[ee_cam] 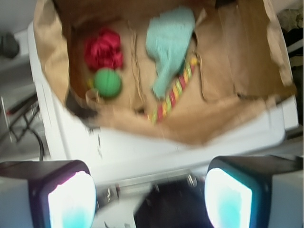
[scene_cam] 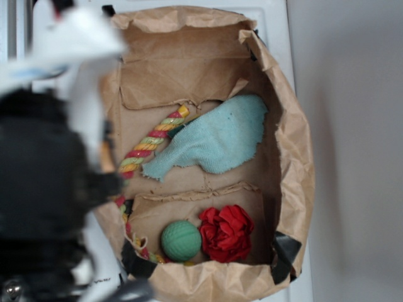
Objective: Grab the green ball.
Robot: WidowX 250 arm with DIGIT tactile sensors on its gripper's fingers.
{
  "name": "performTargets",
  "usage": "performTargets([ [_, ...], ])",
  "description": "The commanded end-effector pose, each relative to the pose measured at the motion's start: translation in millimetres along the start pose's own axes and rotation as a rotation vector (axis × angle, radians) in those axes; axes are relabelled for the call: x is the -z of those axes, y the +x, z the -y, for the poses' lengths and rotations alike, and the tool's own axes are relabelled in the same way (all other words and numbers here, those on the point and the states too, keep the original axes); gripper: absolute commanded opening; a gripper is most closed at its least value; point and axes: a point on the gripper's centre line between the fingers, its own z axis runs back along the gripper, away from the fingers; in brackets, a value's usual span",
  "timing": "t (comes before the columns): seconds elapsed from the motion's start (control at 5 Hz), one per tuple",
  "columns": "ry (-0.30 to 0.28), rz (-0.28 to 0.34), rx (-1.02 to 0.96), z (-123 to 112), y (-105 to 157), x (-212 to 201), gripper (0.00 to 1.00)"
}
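Two glowing pads (ee_cam: 71, 199) of the end effector (ee_cam: 149, 199) fill the foreground of the wrist view, spread wide with nothing between them, poised outside the near edge of a white worktop (ee_cam: 156, 147). Beyond them sits a brown paper bag (ee_cam: 228, 52), torn open into a shallow tray, its crumpled walls folded outward. Inside, the green ball (ee_cam: 108, 83) rests in a corner compartment formed by a raised paper fold, touching a red fabric flower (ee_cam: 103, 49) just beside it. Across the fold lies a pale teal cloth (ee_cam: 169, 42), with a multicoloured twisted rope (ee_cam: 173, 95) running along its edge.

From the exterior view, the robot arm (scene_cam: 44, 189) looms blurred at the left, well apart from the ball (scene_cam: 181, 241), which sits at the bag's (scene_cam: 296, 157) lower end against the flower (scene_cam: 227, 233). The cloth (scene_cam: 217, 138) spreads over the middle section, the rope (scene_cam: 151, 141) lying beside it and running down the left wall. Fine ridged lines mark the ball's matte surface.
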Motion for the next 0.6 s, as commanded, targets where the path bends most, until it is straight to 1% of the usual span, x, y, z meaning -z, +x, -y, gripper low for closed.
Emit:
performTargets([
  [0.0,0.029,0.048,-0.010,-25,56,40,1.00],
  [0.2,0.044,-0.001,-0.012,-39,53,70,1.00],
  [0.4,0.022,-0.024,0.015,-34,51,86,1.00],
])
